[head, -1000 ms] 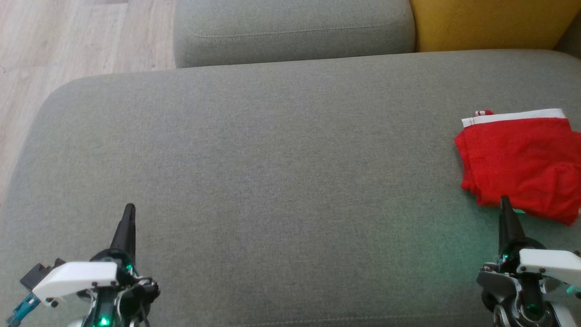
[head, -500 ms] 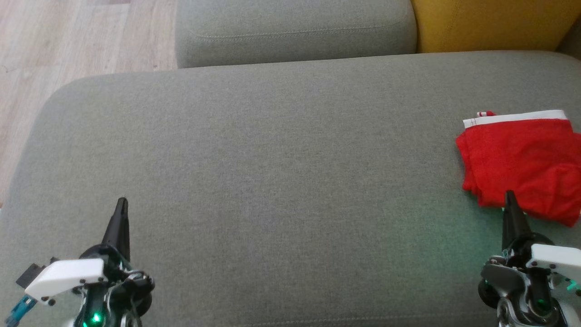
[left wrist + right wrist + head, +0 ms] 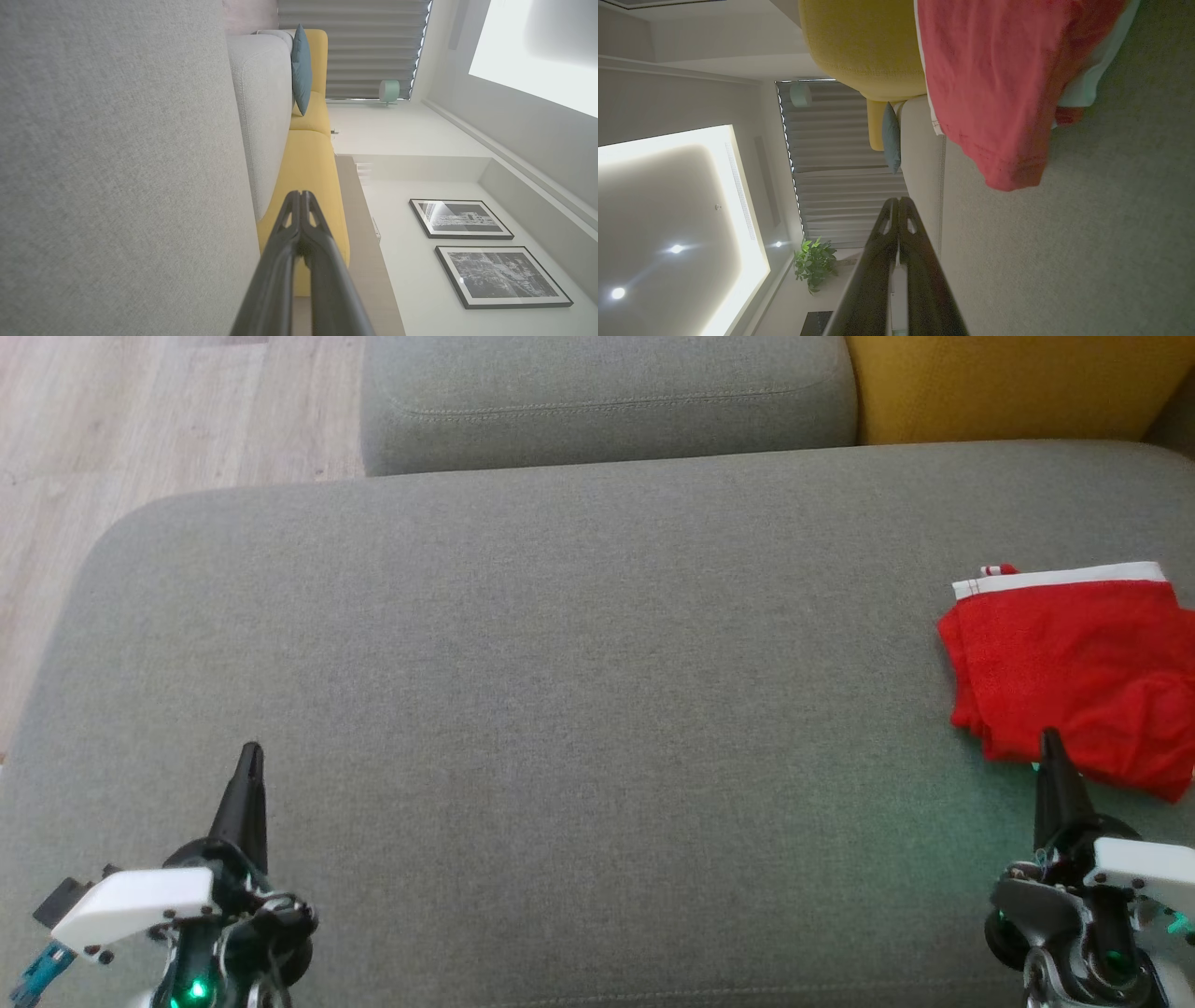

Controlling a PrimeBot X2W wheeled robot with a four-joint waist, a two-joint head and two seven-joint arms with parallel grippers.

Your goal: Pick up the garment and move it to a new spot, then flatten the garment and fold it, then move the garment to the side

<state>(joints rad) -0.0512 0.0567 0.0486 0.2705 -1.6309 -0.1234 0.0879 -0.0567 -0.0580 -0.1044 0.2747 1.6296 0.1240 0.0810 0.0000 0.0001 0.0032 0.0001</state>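
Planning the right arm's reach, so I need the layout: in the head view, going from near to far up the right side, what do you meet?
right gripper → red garment → bare grey seat cushion → yellow cushion

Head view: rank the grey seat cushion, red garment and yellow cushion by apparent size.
1. grey seat cushion, by far.
2-3. red garment and yellow cushion: similar, both cropped by the frame, so unranked.
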